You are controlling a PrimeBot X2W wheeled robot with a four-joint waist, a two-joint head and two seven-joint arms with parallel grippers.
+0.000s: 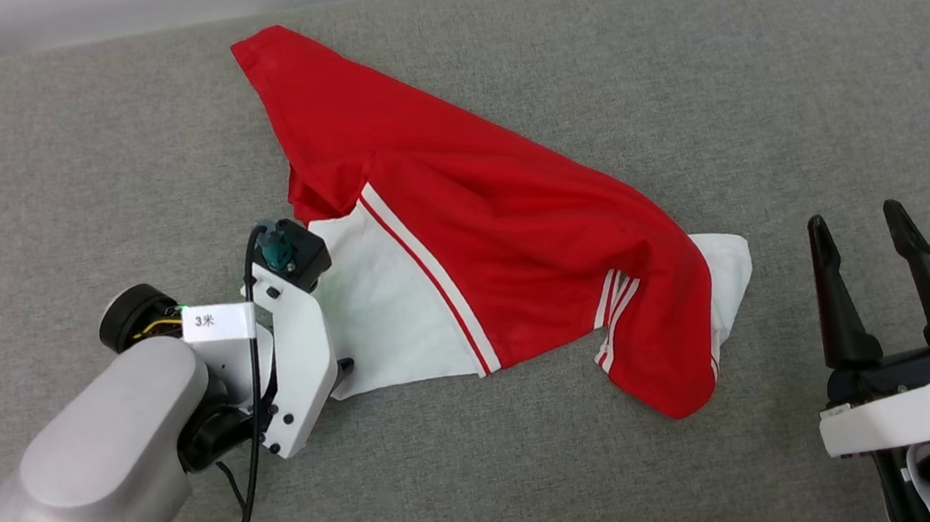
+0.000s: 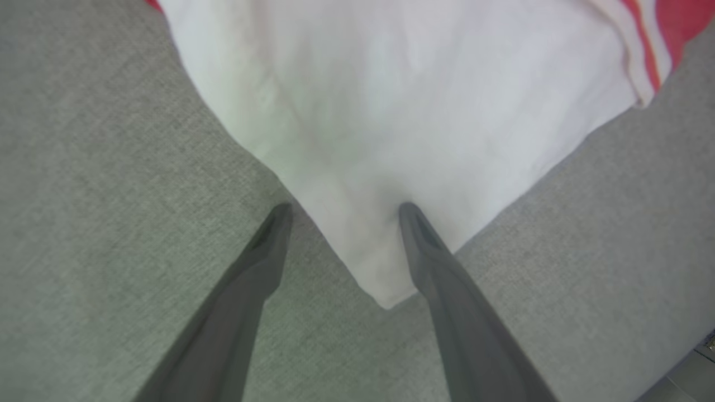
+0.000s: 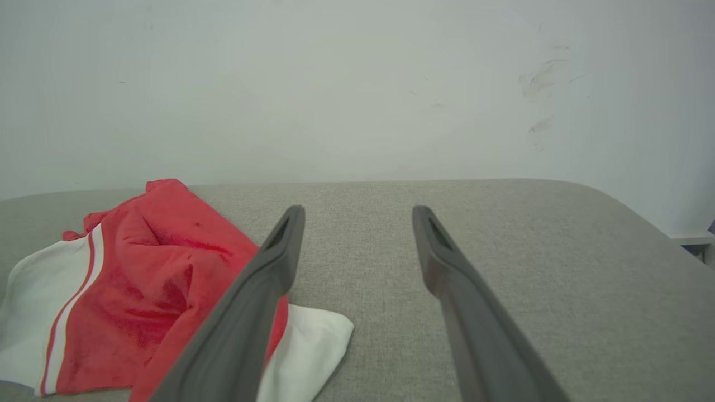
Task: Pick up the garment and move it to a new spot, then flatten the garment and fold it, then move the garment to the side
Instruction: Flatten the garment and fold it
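The garment [image 1: 497, 231] lies crumpled on the grey padded surface [image 1: 69, 166], red body uppermost and a white sleeve at each end. Its letters and number are hidden. My left gripper [image 1: 343, 368] hangs over the near corner of the left white sleeve. In the left wrist view this gripper [image 2: 341, 215] is open, with the sleeve [image 2: 391, 111] corner between its fingers; one fingertip [image 2: 410, 215] is over the cloth, the other over bare surface. My right gripper [image 1: 854, 218] stands open to the right of the garment, holding nothing. From the right wrist, the garment [image 3: 151, 268] lies left of that gripper [image 3: 358, 212].
A pale wall [image 3: 335, 84] runs behind the surface, whose rounded right edge [image 3: 642, 206] shows in the right wrist view. A black cable [image 1: 251, 460] hangs from my left forearm. Bare grey surface surrounds the garment on all sides.
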